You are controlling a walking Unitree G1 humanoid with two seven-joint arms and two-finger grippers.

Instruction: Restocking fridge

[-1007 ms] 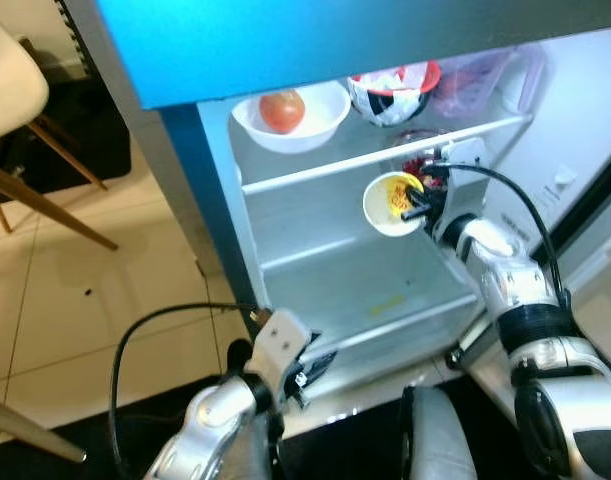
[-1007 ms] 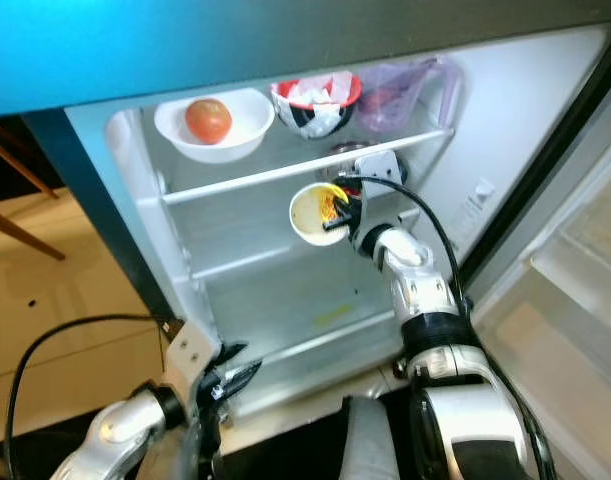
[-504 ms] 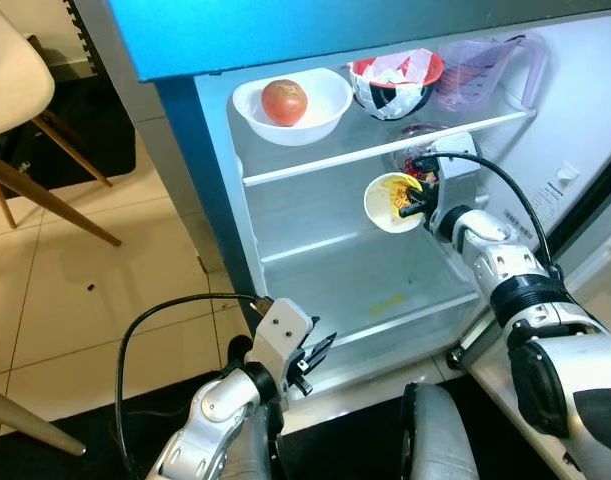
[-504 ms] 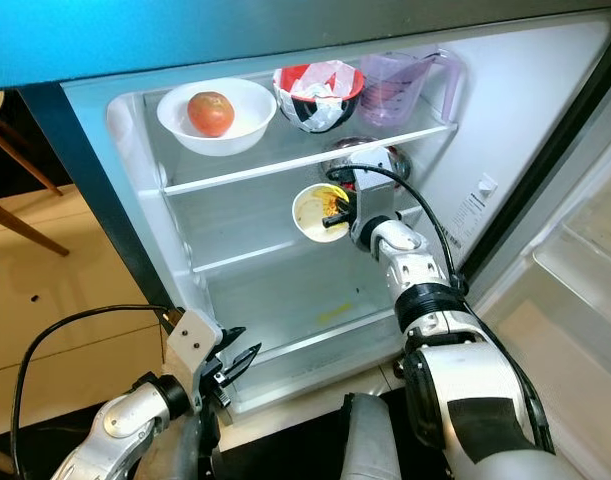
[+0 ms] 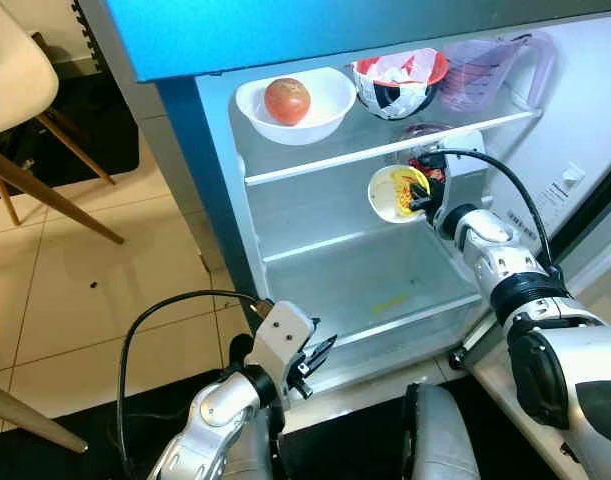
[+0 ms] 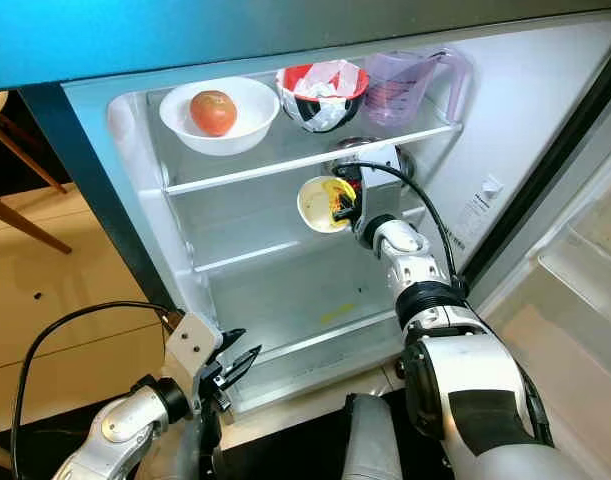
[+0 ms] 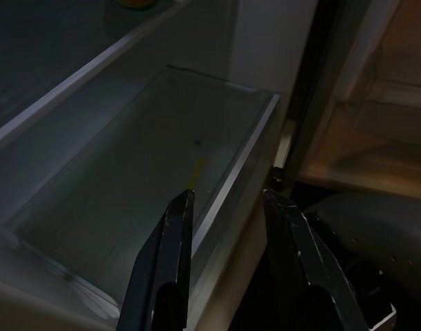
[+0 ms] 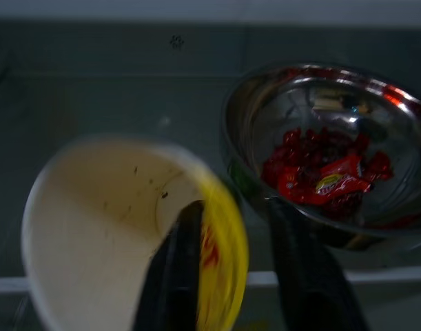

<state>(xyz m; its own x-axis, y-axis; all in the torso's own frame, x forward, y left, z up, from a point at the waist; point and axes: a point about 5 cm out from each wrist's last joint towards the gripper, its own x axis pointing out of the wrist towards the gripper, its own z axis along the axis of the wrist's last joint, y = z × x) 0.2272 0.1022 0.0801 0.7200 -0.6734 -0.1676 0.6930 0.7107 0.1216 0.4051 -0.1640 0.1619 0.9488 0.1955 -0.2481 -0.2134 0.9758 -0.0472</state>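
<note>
A white paper cup (image 5: 395, 193) with a yellow-and-red outside was tipped on its side, mouth toward the camera, inside the open fridge (image 5: 315, 270), just beside a steel bowl (image 8: 327, 152) of red packets.

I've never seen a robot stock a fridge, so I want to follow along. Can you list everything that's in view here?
Fridge: one, blue outside, white inside, door open.
White bowl: one, top shelf, left.
Tomato: one, red, in the white bowl.
Patterned bowl: one, red, white and black, top shelf, middle.
Measuring jug: one, clear purple, top shelf, right.
Paper cup: one, white inside, yellow outside, tilted, under the top shelf.
Steel bowl: one, silver, red wrappers inside, beside the cup.
Drawer: one, clear, at the fridge bottom.
Chair: one, cream seat, wooden legs, on the tiled floor, left.
Left gripper: open, low before the drawer.
Right gripper: open around the cup's rim.
</note>
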